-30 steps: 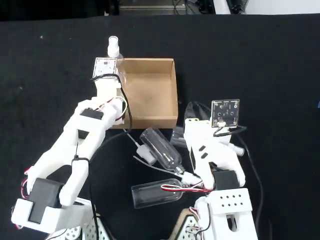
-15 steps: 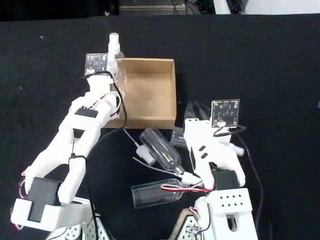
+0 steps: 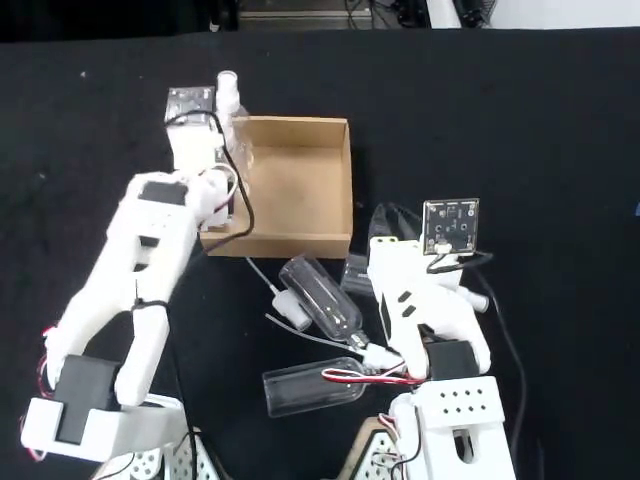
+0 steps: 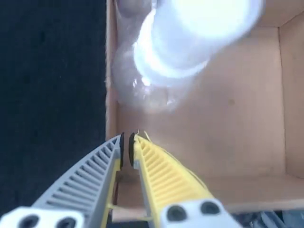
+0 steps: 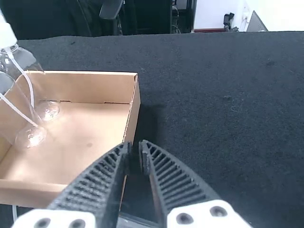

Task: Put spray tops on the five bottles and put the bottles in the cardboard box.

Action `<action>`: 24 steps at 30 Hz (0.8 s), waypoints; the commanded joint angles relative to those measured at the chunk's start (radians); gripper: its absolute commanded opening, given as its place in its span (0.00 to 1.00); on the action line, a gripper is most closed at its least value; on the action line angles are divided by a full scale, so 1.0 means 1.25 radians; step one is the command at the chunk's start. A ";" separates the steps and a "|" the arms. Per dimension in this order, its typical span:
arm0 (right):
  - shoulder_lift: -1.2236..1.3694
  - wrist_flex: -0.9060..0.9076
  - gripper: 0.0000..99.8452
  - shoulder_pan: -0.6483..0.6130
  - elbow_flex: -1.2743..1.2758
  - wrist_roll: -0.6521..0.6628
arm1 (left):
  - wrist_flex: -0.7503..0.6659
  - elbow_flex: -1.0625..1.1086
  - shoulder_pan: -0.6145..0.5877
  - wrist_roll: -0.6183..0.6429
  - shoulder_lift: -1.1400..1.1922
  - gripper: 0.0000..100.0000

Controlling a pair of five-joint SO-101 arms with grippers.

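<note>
The cardboard box (image 3: 300,185) stood at the upper middle of the high view, with standing bottles (image 5: 21,66) in its upper left corner, two lying bottles (image 3: 322,298) below it on the black worktop (image 3: 520,120), and the left pincer (image 4: 127,142) over its left wall and the right pincer (image 5: 133,151) both closed on nothing.

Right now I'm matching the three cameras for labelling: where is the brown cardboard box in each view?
High view: the brown cardboard box sits at upper centre of the black table.
Left wrist view: the box lies beneath and beyond the grey and yellow tool.
Right wrist view: the box lies just beyond the black tool.
Shared landmark: the clear plastic bottle with a white spray top, standing in one box corner.
</note>
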 commanded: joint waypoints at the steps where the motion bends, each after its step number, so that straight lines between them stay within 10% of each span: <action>1: -0.023 -0.028 0.02 0.018 -0.004 0.009 | 0.162 -0.138 -0.024 -0.002 -0.015 0.04; 13: -0.023 -0.028 0.02 0.018 -0.003 0.009 | 0.422 -0.255 -0.186 -0.106 -0.015 0.04; 24: -0.024 -0.023 0.02 0.081 -0.019 0.002 | 0.628 -0.288 -0.145 -0.221 -0.017 0.05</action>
